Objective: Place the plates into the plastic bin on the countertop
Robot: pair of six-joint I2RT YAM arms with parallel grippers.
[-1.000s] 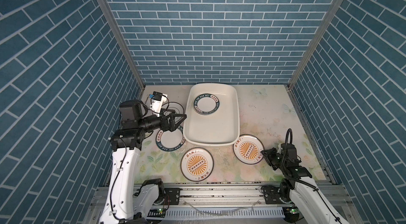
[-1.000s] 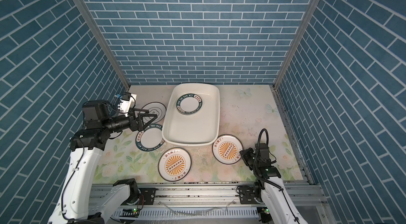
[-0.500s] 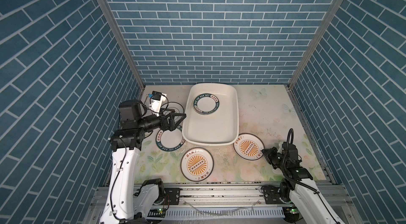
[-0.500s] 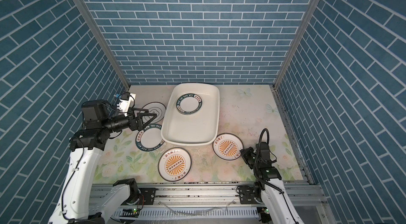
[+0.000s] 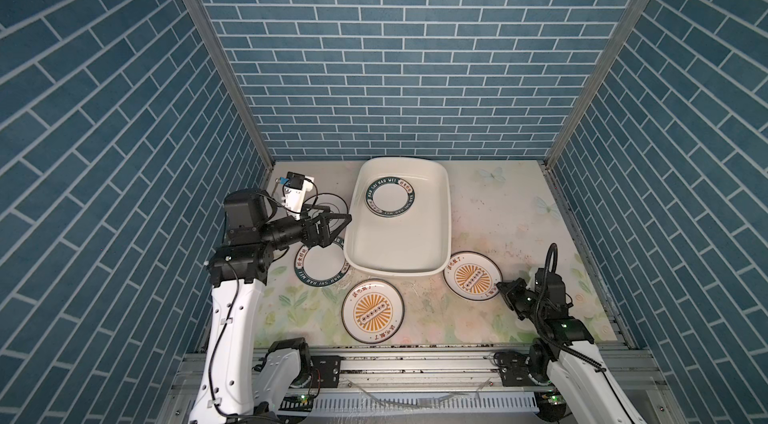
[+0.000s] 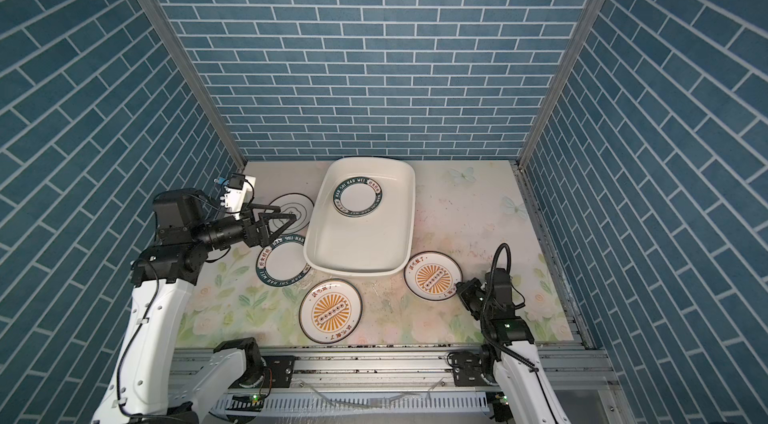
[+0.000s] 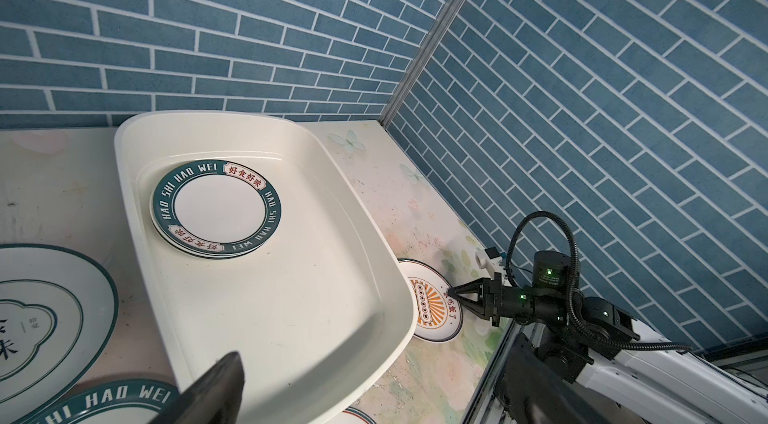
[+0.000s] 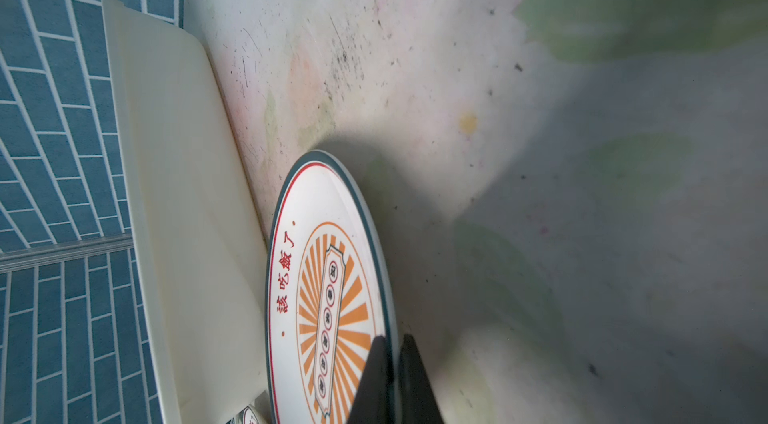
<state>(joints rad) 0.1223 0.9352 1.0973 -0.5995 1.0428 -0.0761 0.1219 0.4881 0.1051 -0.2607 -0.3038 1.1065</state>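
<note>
Right jaws clamped on rim of sunburst plate, lower right of frame, just beside plastic bin. Left jaws wide apart, mid-left, above green-rimmed plate on desk. Stacked green-rimmed plates lie in bin's upper half.

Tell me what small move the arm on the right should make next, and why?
Probably a lift. The right pincer is shut on the rim of the round white plate with the orange sunburst, which is outside the large glossy white plastic bin, close to its near corner. The plate likely needs to rise above the bin's rolled rim before it can be carried in.
</note>
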